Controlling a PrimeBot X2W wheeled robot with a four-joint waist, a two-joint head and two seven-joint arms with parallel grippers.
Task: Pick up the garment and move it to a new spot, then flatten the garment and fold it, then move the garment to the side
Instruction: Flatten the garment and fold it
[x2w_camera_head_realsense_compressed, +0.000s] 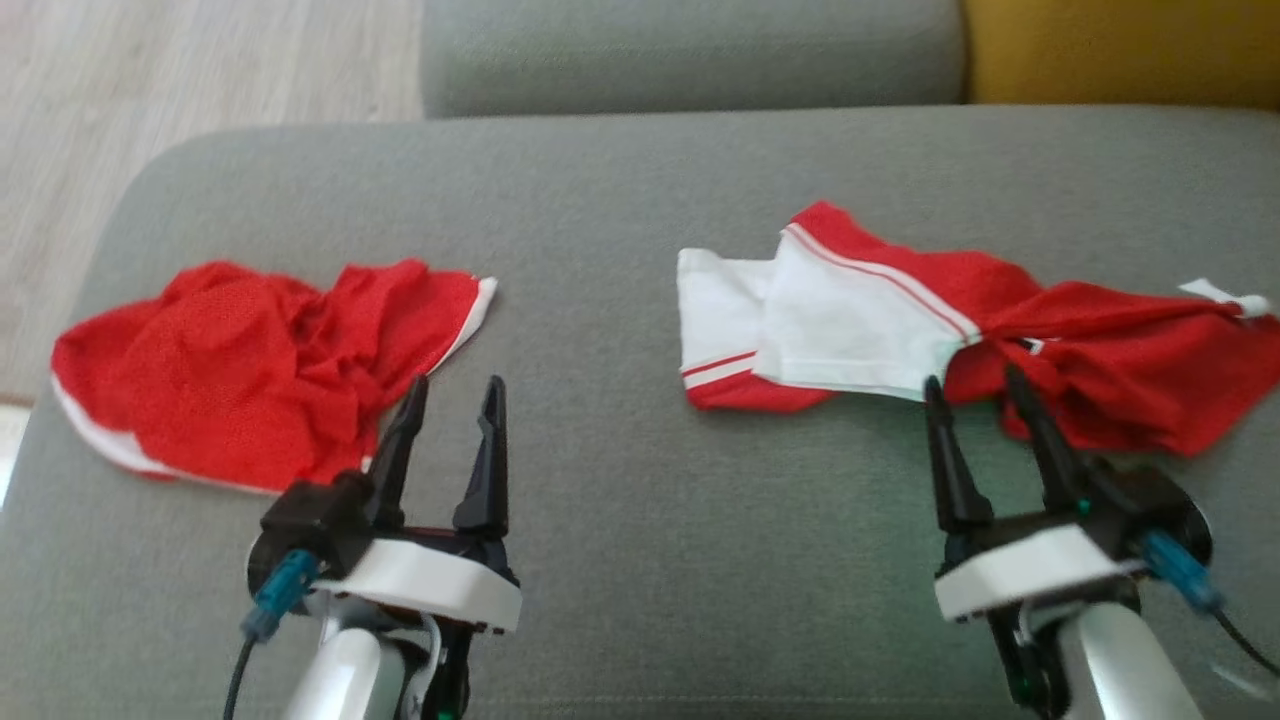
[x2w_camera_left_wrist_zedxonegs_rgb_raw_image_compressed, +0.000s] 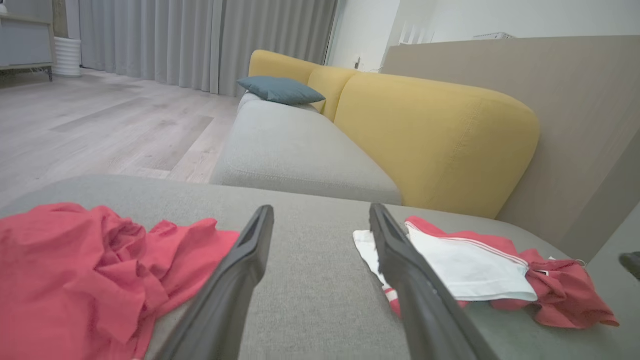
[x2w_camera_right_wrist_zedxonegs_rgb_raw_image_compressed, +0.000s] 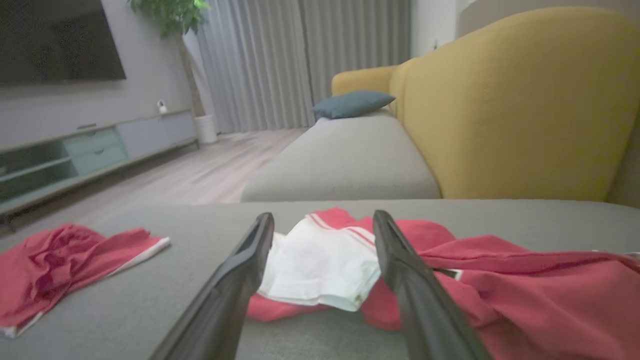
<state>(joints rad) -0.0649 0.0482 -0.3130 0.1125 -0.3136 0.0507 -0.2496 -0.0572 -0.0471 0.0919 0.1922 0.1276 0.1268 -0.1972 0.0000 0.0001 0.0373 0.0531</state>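
Left garment (x2w_camera_head_realsense_compressed: 250, 370) and right garment (x2w_camera_head_realsense_compressed: 900, 320) lie well apart on the seat (x2w_camera_head_realsense_compressed: 620, 520). A sofa (x2w_camera_left_wrist_zedxonegs_rgb_raw_image_compressed: 300, 150) stands behind it, bearing a pillow (x2w_camera_left_wrist_zedxonegs_rgb_raw_image_compressed: 280, 89).

A: What's the room like?
B: Pale wood floor (x2w_camera_left_wrist_zedxonegs_rgb_raw_image_compressed: 100, 130), grey curtains (x2w_camera_left_wrist_zedxonegs_rgb_raw_image_compressed: 200, 45) along the far side, a dark screen (x2w_camera_right_wrist_zedxonegs_rgb_raw_image_compressed: 55, 40) above a low cabinet (x2w_camera_right_wrist_zedxonegs_rgb_raw_image_compressed: 100, 150).
A: And the seating?
B: Grey sofa (x2w_camera_left_wrist_zedxonegs_rgb_raw_image_compressed: 300, 150) with yellow backrests (x2w_camera_left_wrist_zedxonegs_rgb_raw_image_compressed: 435, 145); a blue cushion (x2w_camera_left_wrist_zedxonegs_rgb_raw_image_compressed: 280, 90) lies on it.
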